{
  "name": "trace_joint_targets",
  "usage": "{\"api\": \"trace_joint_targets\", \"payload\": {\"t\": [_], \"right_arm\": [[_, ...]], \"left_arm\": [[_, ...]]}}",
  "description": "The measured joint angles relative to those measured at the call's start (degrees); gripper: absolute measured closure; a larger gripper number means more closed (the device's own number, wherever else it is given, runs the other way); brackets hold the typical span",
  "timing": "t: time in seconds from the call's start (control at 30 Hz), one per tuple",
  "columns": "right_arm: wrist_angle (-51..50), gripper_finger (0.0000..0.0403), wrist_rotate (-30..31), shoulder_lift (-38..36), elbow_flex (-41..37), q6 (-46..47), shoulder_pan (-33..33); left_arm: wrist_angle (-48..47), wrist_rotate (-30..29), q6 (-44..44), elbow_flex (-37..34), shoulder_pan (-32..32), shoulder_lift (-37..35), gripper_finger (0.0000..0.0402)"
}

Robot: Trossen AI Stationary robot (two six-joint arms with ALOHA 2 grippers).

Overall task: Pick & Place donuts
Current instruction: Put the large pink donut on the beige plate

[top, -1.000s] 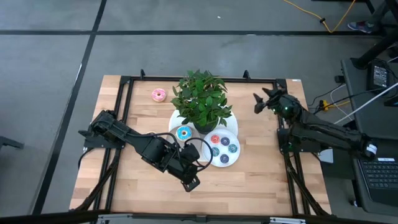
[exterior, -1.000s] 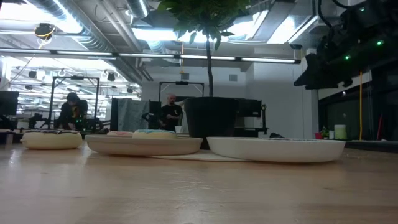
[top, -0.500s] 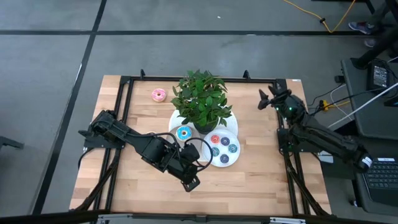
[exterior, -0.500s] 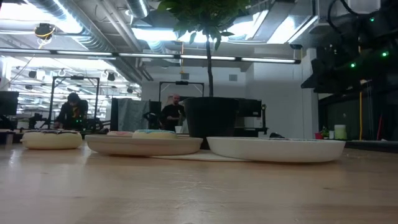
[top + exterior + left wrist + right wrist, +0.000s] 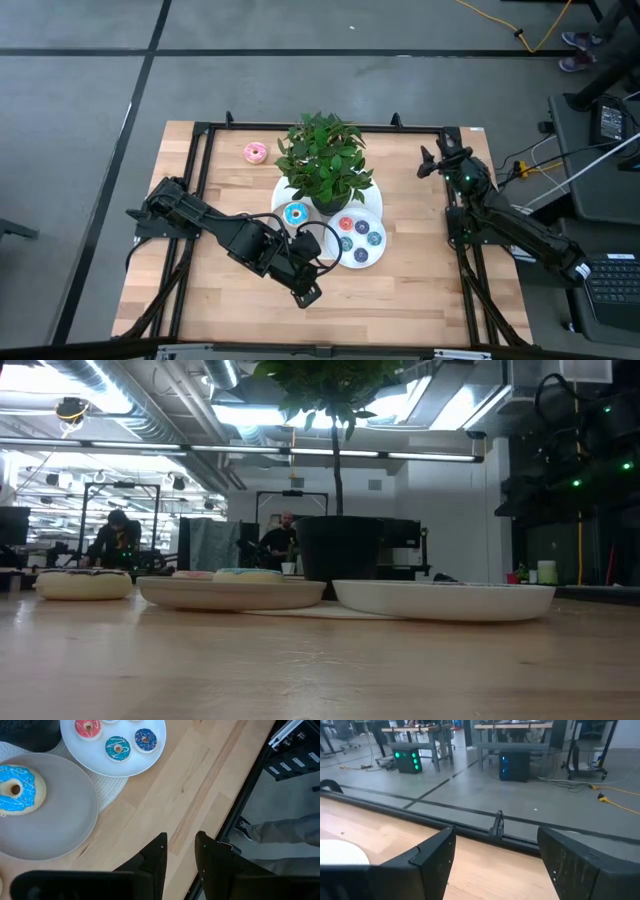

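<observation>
The left end effector (image 5: 309, 295) hangs high over the front of the tabletop (image 5: 400, 290), fingers a narrow gap apart and holding nothing, exactly where it was a second ago. Just behind it and to its left lies the grey plate (image 5: 60, 827) with a blue donut (image 5: 295, 213); behind it and to its right the white plate (image 5: 372, 262) carries mini donuts, among them a red one (image 5: 88, 727), a teal one (image 5: 117, 747) and a dark blue one (image 5: 145, 740). A pink donut (image 5: 254, 152) sits alone well beyond both plates, past the potted plant (image 5: 325, 160). The right end effector (image 5: 433, 160), fingers wide apart and empty, has drawn back from the plant toward the tabletop's right rear corner over the last second. Two people stand in the room behind.
</observation>
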Motion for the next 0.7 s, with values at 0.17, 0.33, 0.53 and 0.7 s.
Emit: {"api": "trace_joint_targets", "payload": {"t": [0.17, 0.33, 0.53, 0.7], "right_arm": [[-1.5, 0.0124, 0.0, -0.6, -0.6, 0.0, -0.2], [-3.2, 0.0124, 0.0, -0.6, -0.6, -0.1, -0.1], [-3.7, 0.0124, 0.0, -0.6, -0.6, -2.4, -0.1], [-3.7, 0.0124, 0.0, -0.6, -0.6, -5.5, -0.1]], "left_arm": [[0.0, 0.0, 0.0, 0.0, 0.0, 0.0, 0.0307], [0.0, 0.0, 0.0, 0.0, 0.0, 0.0, 0.031], [0.0, 0.0, 0.0, 0.0, 0.0, 0.0, 0.0308], [0.0, 0.0, 0.0, 0.0, 0.0, 0.0, 0.0307]]}}
